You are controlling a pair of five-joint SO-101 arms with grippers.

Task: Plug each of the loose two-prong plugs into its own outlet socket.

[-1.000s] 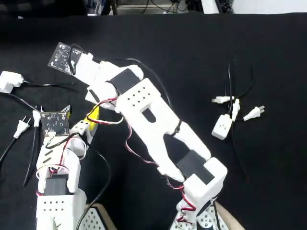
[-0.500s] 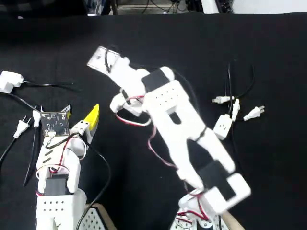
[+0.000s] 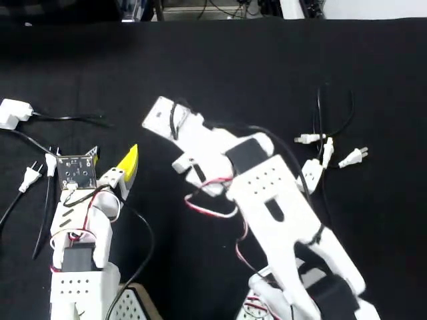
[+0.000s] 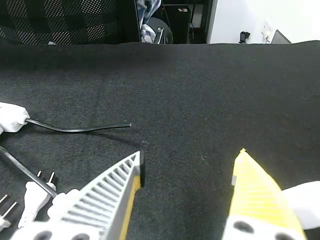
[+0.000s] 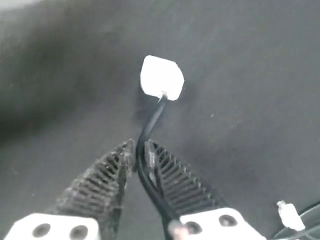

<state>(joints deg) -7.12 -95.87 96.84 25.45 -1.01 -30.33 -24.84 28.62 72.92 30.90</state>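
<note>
In the right wrist view my right gripper (image 5: 140,145) is shut on a thin black cord (image 5: 152,112). That cord ends in a white outlet socket (image 5: 161,76) just beyond the fingertips. In the high view the right arm's wrist (image 3: 163,117) is over the table's middle and covers its fingers. My left gripper (image 3: 113,152) (image 4: 190,152) stands open and holds nothing, at the near left. Beside it lie two white plugs (image 3: 30,175) (image 4: 35,192). Another white socket (image 3: 10,113) (image 4: 11,117) sits at the far left, its cord (image 4: 75,128) trailing right.
At the right, another white socket (image 3: 308,175) sits partly behind the right arm, with several white plugs (image 3: 353,157) and tangled black cords (image 3: 320,113) around it. A plug (image 5: 287,215) shows at the edge of the right wrist view. The table (image 3: 267,67) is covered in black cloth.
The right arm has swung from the far left back toward the middle of the table. The left arm and the left socket and plugs have stayed put.
</note>
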